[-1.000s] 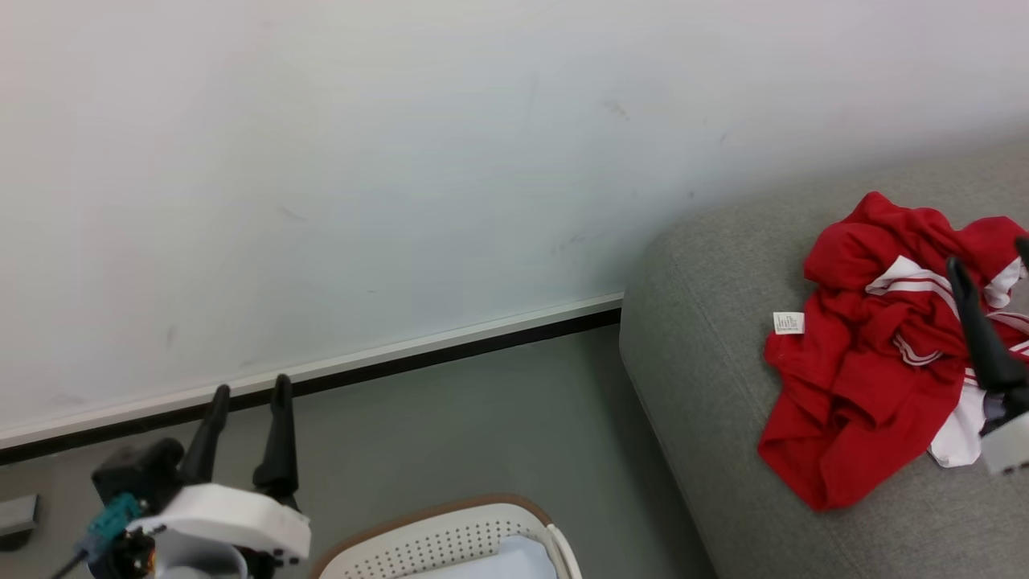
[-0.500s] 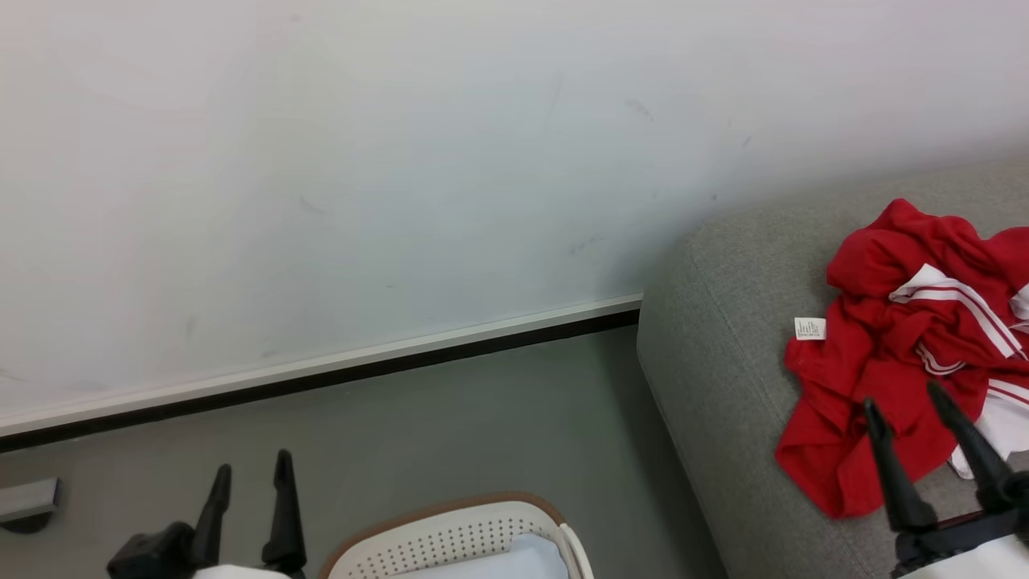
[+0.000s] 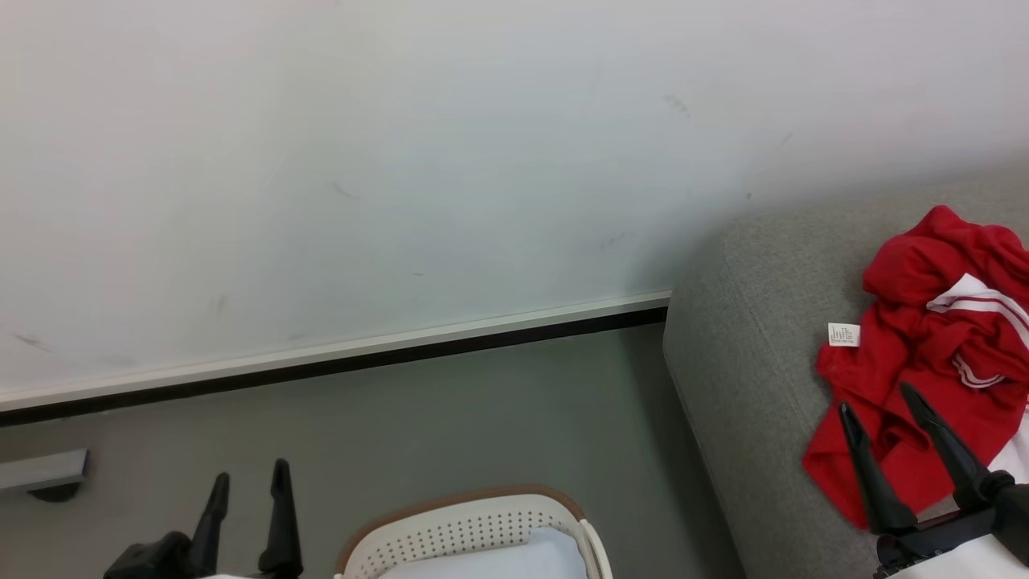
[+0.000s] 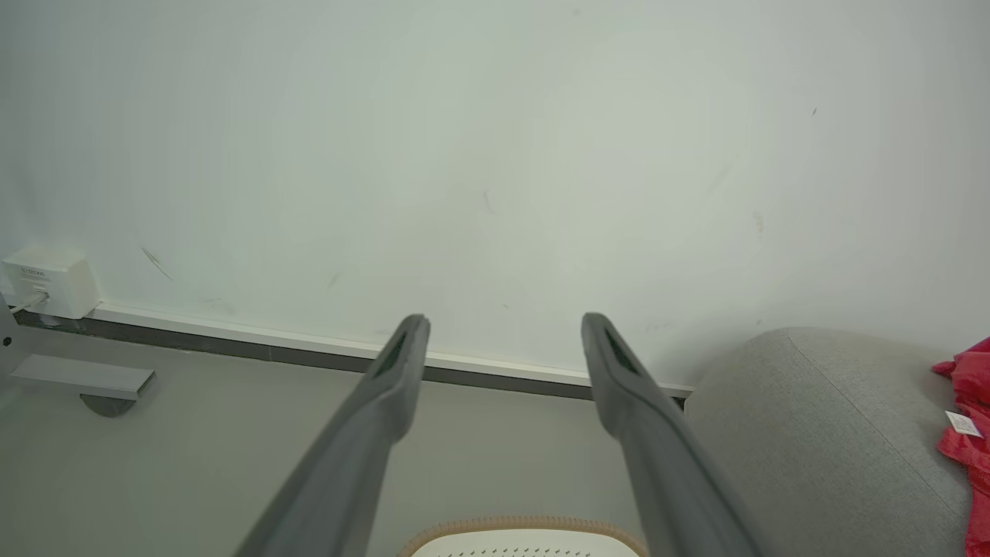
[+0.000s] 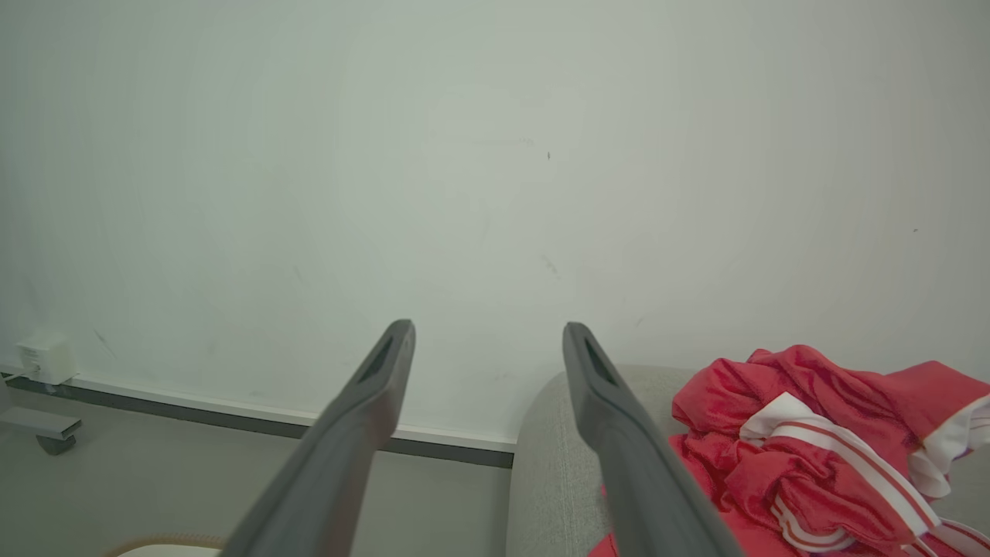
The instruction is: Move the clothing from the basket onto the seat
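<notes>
The red clothing [image 3: 924, 378] with white striped trim and a small white tag lies crumpled on the grey seat [image 3: 748, 322] at the right. My right gripper [image 3: 878, 400] hovers open with its fingertips over the clothing in the head view, holding nothing. The clothing [image 5: 812, 433] also shows right of its fingers in the right wrist view. At the bottom centre sits the white basket [image 3: 466, 527] with a brown rim and a pale lining inside. My left gripper [image 3: 248, 474] stands open at the lower left, left of the basket. The seat [image 4: 812, 433] corner and basket [image 4: 526, 538] rim show in the left wrist view.
A white wall with a dark baseboard [image 3: 338, 366] runs behind the grey floor [image 3: 482, 426]. A grey bracket with a round foot [image 3: 44, 474] sits at the far left. A white wall box [image 4: 46, 280] is mounted low near the baseboard.
The head view has swung left, shifting the scene right. My right gripper moved lower and left in view, still over the clothing. My left gripper dropped lower in view.
</notes>
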